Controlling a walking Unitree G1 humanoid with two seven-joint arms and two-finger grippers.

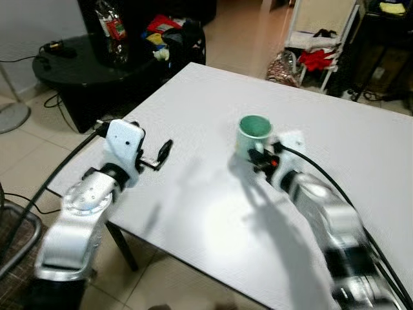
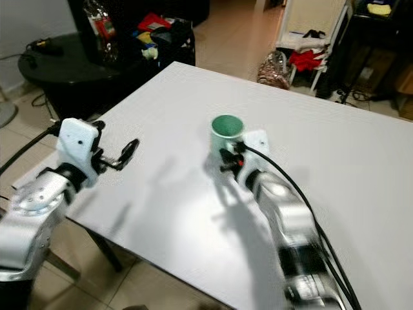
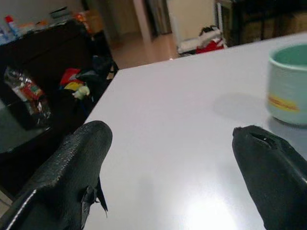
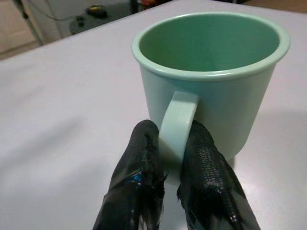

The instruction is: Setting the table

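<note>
Two black fingers of the right gripper (image 4: 171, 158) pinch the green mug's (image 1: 254, 134) handle (image 4: 174, 125) at frame centre above the white table (image 1: 361, 148); the left gripper (image 1: 161, 154) at centre left hovers spread wide, holding nothing.

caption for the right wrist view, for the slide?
Right claw shut on the handle of an upright green mug held above the white table.

The right gripper (image 4: 171, 165) is reaching toward the middle of the table (image 1: 361, 148), its two fingers closed on the handle of the green mug (image 4: 213, 62). The left gripper (image 1: 164, 152) is hovering over the table's left edge, fingers spread apart.
</note>
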